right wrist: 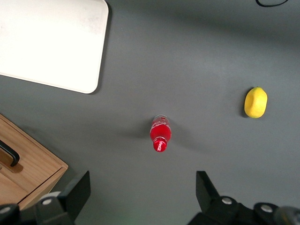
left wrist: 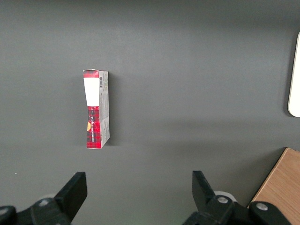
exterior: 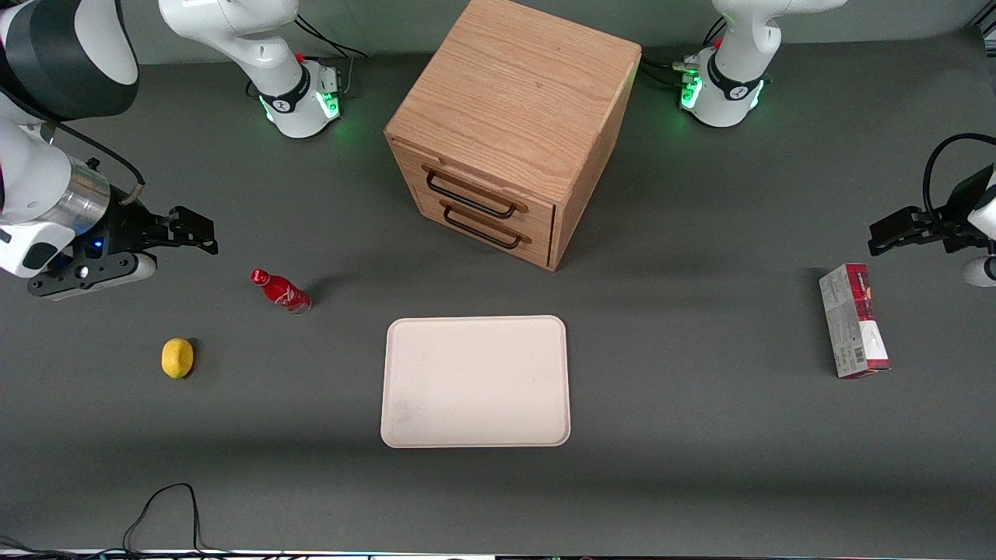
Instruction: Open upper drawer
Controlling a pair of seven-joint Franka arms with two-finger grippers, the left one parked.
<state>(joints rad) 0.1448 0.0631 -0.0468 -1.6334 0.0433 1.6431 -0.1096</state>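
Observation:
The oak cabinet (exterior: pixel 517 117) stands at the back middle of the table, turned at an angle. Its upper drawer (exterior: pixel 478 189) is closed, with a black wire handle (exterior: pixel 469 197). The lower drawer (exterior: pixel 486 225) with the same handle is closed too. My right gripper (exterior: pixel 204 235) is open and empty. It hovers above the table toward the working arm's end, well apart from the cabinet and beside the red bottle (exterior: pixel 280 291). In the right wrist view the gripper (right wrist: pixel 140 190) is open over bare table, and a corner of the cabinet (right wrist: pixel 28 168) shows.
A red bottle (right wrist: pixel 160 133) lies near the gripper. A yellow lemon (exterior: pixel 177 358) lies nearer the front camera. A white tray (exterior: pixel 475 381) lies in front of the cabinet. A red and white box (exterior: pixel 853 330) lies toward the parked arm's end.

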